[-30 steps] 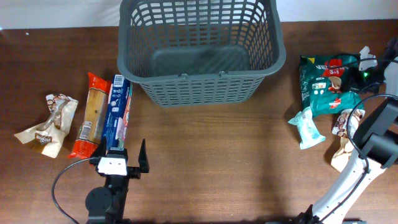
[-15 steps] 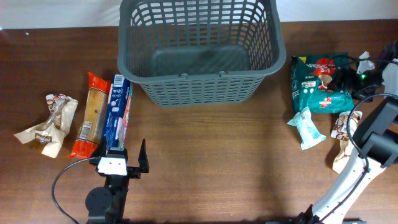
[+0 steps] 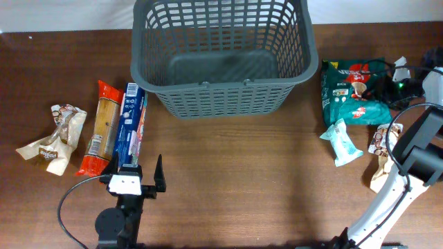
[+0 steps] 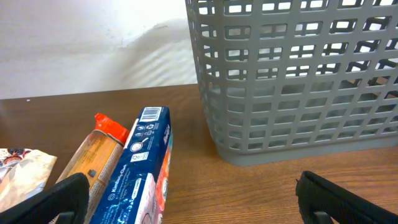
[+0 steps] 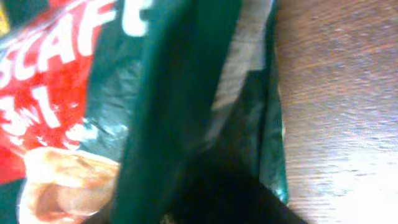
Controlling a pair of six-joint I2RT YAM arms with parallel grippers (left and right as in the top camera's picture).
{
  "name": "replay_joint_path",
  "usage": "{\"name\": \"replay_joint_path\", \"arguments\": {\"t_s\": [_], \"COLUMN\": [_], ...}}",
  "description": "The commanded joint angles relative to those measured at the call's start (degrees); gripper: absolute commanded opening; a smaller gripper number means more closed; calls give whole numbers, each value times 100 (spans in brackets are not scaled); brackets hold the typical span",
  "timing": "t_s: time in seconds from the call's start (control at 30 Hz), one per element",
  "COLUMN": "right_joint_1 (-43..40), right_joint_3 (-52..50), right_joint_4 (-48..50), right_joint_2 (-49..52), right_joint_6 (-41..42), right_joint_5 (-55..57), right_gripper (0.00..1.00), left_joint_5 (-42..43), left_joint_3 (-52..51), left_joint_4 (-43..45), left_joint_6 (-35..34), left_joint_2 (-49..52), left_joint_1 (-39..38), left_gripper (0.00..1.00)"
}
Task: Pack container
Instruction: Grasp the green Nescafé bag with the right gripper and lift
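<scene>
The container (image 3: 228, 87), a large dark grey slotted basket, stands at the table's back middle and holds nothing that I can see; it also shows in the left wrist view (image 4: 292, 93). My right gripper (image 3: 389, 86) is at the far right, partly open and closing on a green coffee packet (image 3: 349, 93), which fills the right wrist view (image 5: 93, 93). My left gripper (image 3: 140, 171) is open and empty at the front left, its fingers (image 4: 199, 202) just short of a blue packet (image 3: 130, 128) that also shows in the left wrist view (image 4: 140, 174).
An orange packet (image 3: 102, 128) lies beside the blue one, and a crumpled brown-and-white packet (image 3: 55, 138) lies further left. A light blue packet (image 3: 342, 142) and a brown packet (image 3: 381, 149) lie at the right, near the right arm's base and cable.
My right gripper has drawn the green packet leftward, toward the basket. The left arm has not moved.
</scene>
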Motion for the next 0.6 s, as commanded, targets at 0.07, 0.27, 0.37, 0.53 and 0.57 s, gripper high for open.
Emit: {"name": "replay_joint_path", "arguments": {"t_s": [0.07, 0.27, 0.37, 0.53, 0.57], "right_joint_1": [94, 33, -28, -55, -55], "right_joint_3": [-162, -129, -2, 529, 669], "right_joint_4": [68, 76, -63, -319, -365], "right_joint_2": [313, 297, 175, -293, -413], "right_joint_6": [144, 520, 623, 621, 621], "right_joint_5": [-116, -114, -118, -118, -116], "right_gripper": [4, 4, 4, 4, 4], "left_joint_5": [63, 63, 63, 63, 63], "left_joint_3": [-35, -35, -35, -35, -35], "left_joint_4": [4, 4, 4, 4, 4], "left_joint_6": [-33, -33, -33, -33, -33], "left_joint_2": [-37, -37, -37, -37, -37], "left_joint_1": [-17, -17, -17, -17, -17], "left_gripper": [99, 99, 99, 99, 99]}}
